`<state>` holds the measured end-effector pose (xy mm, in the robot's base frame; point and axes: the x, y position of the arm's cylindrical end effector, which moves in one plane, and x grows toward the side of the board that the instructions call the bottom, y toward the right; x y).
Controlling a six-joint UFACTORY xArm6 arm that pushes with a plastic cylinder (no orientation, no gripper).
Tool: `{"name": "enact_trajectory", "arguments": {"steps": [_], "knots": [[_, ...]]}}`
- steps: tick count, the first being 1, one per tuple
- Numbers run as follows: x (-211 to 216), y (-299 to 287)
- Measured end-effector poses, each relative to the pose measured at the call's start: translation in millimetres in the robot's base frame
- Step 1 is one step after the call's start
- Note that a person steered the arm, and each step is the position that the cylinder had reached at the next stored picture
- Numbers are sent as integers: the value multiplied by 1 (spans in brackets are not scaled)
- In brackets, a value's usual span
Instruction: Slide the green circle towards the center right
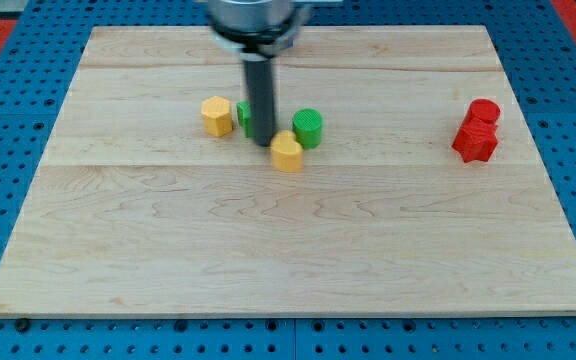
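A pale wooden board [288, 250] fills most of my view, lying on a blue pegboard [8, 60] whose rows of holes show around every edge. The board is made of long planks, with seams running from the view's left to the view's right.

My rod [260, 95] comes down from the view's top, under a grey housing [256, 20]. There is nothing on it to open or close; it grips nothing. My tip [262, 143] sits on the board within the cluster of blocks left of centre, in the upper half.

The green circle [308, 128] stands just to the view's right of my tip, with a narrow gap between them as far as I can tell. It is a ridged round block, upright, and it lies well to the left of the board's right side.

A yellow block [287, 153] with a rounded, heart-like outline sits just below and right of my tip, touching or nearly touching the green circle's lower left edge. A second yellow block [217, 116], roughly six-sided, lies to the view's left of the rod. Between that one and the rod a sliver of another green block [242, 114] shows; the rod hides most of it, so I cannot make out its shape.

Far off at the view's right, two red blocks sit together: one red block [484, 111] above, rounded, and a star-like red block [475, 142] below, touching it.
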<state>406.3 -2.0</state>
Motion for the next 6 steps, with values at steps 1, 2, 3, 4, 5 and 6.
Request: {"name": "enact_trajectory", "arguments": {"steps": [1,2,3,4,5,6], "knots": [[0,43],[-1,51],[-18,26],[-28,34],[-29,108],[-29,168]]}}
